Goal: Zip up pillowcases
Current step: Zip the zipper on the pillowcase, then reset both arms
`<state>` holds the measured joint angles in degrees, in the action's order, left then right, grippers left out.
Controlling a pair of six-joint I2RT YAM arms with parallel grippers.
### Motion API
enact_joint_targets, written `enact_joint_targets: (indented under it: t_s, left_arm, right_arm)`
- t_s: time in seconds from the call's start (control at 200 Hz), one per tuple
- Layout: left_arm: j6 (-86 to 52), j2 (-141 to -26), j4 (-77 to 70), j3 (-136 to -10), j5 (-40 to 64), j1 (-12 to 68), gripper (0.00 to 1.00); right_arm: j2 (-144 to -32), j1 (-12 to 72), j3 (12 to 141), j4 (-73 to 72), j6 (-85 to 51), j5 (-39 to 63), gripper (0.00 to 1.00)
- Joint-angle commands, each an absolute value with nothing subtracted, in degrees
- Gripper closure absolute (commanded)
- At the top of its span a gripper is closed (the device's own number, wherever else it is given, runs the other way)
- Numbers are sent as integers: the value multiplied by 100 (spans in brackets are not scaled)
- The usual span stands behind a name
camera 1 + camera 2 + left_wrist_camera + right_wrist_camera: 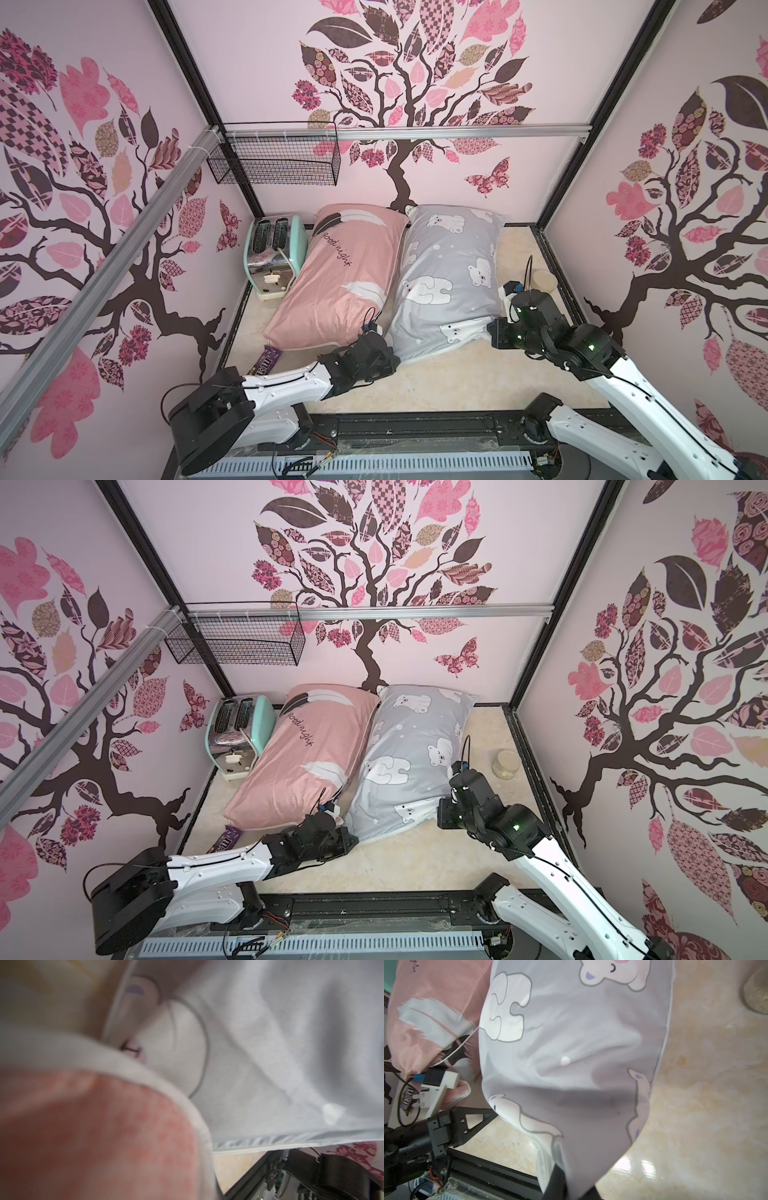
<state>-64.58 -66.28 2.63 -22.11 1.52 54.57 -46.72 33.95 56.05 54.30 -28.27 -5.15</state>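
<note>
Looking at the grey pillowcase first, I find it lying bears-up on the beige table. Its long sides run away from both sets of fingers, and its near short edge stretches between them. The right gripper is pinched tight on the right end of that edge. The cloth gathers into folds toward its fingertips in both top views. In the right wrist view it drapes over a black finger and hides the tip. The left gripper is clenched too, its pointed fingers meeting the opposite near corner of the same case. Whether any fabric sits between them I cannot tell, since the left wrist view is blurred and filled with cloth. Whether that edge is zipped I cannot tell either.

The pink pillowcase, with feathers and "good night" script, lies against the grey one along their long sides. Its near corner is just beside the left fingers. Well beyond those fingers a mint toaster stands close against the pink case's far left side. A purple candy packet lies just outside the left gripper, by the pink case's near edge. Beyond the right fingers, apart from the grey case, stands a small jar. A wire basket hangs on the back wall.
</note>
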Motion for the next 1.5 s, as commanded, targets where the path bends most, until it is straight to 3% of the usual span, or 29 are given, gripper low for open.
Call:
enact_joint_targets:
  t_s: [0.0, 0.125, 0.165, 0.19, 0.205, 0.225, 0.285, 0.355, 0.435, 0.555, 0.665, 0.86, 0.975, 1.125, 1.236, 1.356, 1.431, 1.496]
  left_arm:
    - [-6230, -6209, 1841, -2092, -697, 5306, 100]
    - [-6070, -5715, 1927, -2003, -550, 5091, 100]
    - [-6018, -5625, 1800, -2095, -428, 5087, 100]
    - [-5950, -5597, 1810, -2235, -334, 5089, 95]
    - [-5875, -5592, 1849, -2312, -276, 5095, 90]
    - [-5810, -5578, 1931, -2518, -229, 5122, 83]
    - [-5559, -5494, 2219, -3112, -334, 5314, 61]
    - [-5137, -5400, 2803, -3865, -677, 5449, 45]
    - [-4607, -5297, 3455, -4559, -1349, 5351, 34]
    - [-3441, -5259, 3862, -4982, -2481, 4605, 18]
    - [-2276, -5245, 2942, -4527, -3694, 3769, 6]
    - [-1206, -5544, 622, -3319, -3516, 1844, 2]
    - [-1203, -6332, -470, -3102, -2757, 830, 3]
    - [-442, -7684, -1927, -3121, -2555, 655, 2]
    - [-331, -8360, -3000, -2994, -2085, 460, 3]
    - [-133, -8563, -3389, -2937, -1802, 346, 2]
    - [-272, -8816, -3931, -2782, -1476, 124, 2]
    - [-303, -8732, -3883, -2732, -1329, 68, 2]
  right_arm:
    - [-4784, 3290, 5978, 5460, -2712, -989, 100]
    - [-4928, 3204, 6037, 5363, -2639, -820, 98]
    - [-5009, 3200, 6090, 5374, -2606, -775, 62]
    - [-5062, 3203, 6134, 5412, -2579, -844, 32]
    - [-5105, 3202, 6181, 5458, -2555, -931, 9]
    - [-5175, 3200, 6267, 5533, -2517, -1077, 1]
    - [-5389, 3199, 6619, 5779, -2358, -1576, 1]
    - [-5611, 3201, 7039, 5783, -2171, -2116, 1]
    - [-5791, 3191, 7125, 5204, -1872, -2673, 1]
    - [-5866, 2970, 6216, 3287, -1111, -3057, 1]
    - [-5975, 1948, 5050, 1603, -894, -2075, 1]
    - [-6521, 587, 2957, -1767, -834, -1785, 1]
    - [-7225, 528, 2435, -3136, -989, -1805, 1]
    - [-8194, 532, 2225, -4468, -719, -2262, 1]
    - [-8320, 521, 2136, -5081, -541, -2204, 1]
    - [-8845, 488, 1735, -6502, -427, -1998, 1]
    - [-8802, 485, 1695, -6216, -470, -1819, 1]
    - [-9142, 481, 1421, -7380, -379, -1879, 1]
